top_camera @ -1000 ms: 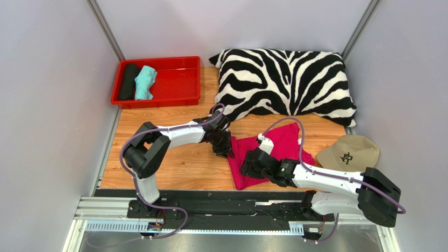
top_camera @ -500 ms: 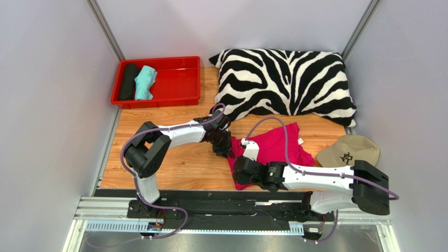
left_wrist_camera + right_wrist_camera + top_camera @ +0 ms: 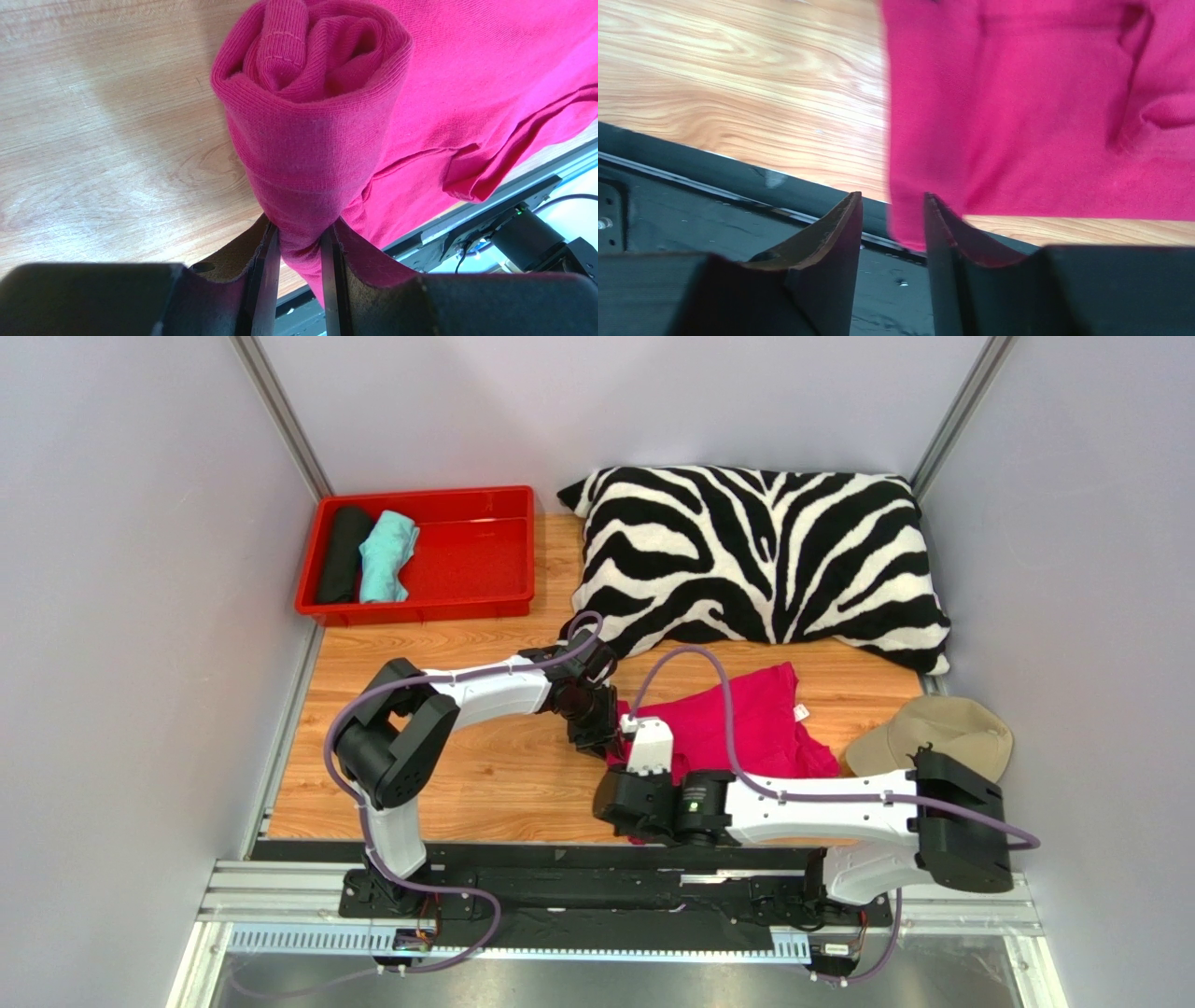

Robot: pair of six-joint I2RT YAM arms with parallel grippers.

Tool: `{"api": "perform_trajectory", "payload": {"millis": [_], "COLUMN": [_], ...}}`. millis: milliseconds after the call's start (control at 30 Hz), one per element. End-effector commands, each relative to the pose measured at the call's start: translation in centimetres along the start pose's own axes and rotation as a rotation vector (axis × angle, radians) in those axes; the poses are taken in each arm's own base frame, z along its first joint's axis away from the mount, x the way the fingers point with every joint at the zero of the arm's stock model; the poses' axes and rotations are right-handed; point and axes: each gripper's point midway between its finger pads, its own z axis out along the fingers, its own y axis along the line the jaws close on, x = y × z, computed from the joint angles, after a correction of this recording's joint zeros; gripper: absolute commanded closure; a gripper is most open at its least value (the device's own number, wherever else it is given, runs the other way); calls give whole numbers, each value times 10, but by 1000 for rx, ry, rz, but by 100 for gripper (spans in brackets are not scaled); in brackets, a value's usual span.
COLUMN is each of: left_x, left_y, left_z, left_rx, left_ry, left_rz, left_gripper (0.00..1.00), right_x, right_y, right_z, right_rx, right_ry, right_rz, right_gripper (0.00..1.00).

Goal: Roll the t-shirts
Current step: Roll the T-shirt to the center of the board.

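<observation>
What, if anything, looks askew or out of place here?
The pink t-shirt lies skewed: only the end pinched in the left end effector is rolled, and its near corner lies at the table edge by the black rail.

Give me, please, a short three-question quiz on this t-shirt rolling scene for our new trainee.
1. True or false: the left gripper is clamped on the rolled end of the pink t-shirt.
2. How many fabric rolls lie in the red tray? A) one B) two C) three
3. Fill in: the beige cap lies on the robot's ____ side of the pink t-shirt.
Key: 1 true; 2 B; 3 right.
</observation>
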Motion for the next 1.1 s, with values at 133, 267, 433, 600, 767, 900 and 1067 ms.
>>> {"api": "perform_trajectory", "payload": {"millis": [133, 267, 433, 600, 767, 900, 1067], "left_x": [13, 14, 16, 18, 18, 19, 19], "left_y": [9, 9, 11, 13, 13, 12, 12], "left_z": [5, 4, 5, 6, 7, 7, 8], "left_rx": [-51, -51, -56, -57, -54, -52, -51], "left_ry": [53, 58, 67, 73, 75, 77, 80], "left_rz": [22, 28, 32, 32, 29, 30, 28], "left_gripper": [67, 67, 67, 67, 67, 67, 67], "right_x": [-32, -33, -26, -15, -3, 0, 0], "right_y": [6, 11, 12, 10, 0, -11, -18], "right_z": [1, 7, 19, 31, 40, 39, 40], "right_rx": [279, 391, 473, 533, 567, 614, 673], "right_ry": [-124, -136, -144, -127, -100, -103, -105], "right_rz": [-249, -351, -426, -489, -504, -509, -542], "right_gripper": [54, 48, 46, 44, 44, 48, 50]}}
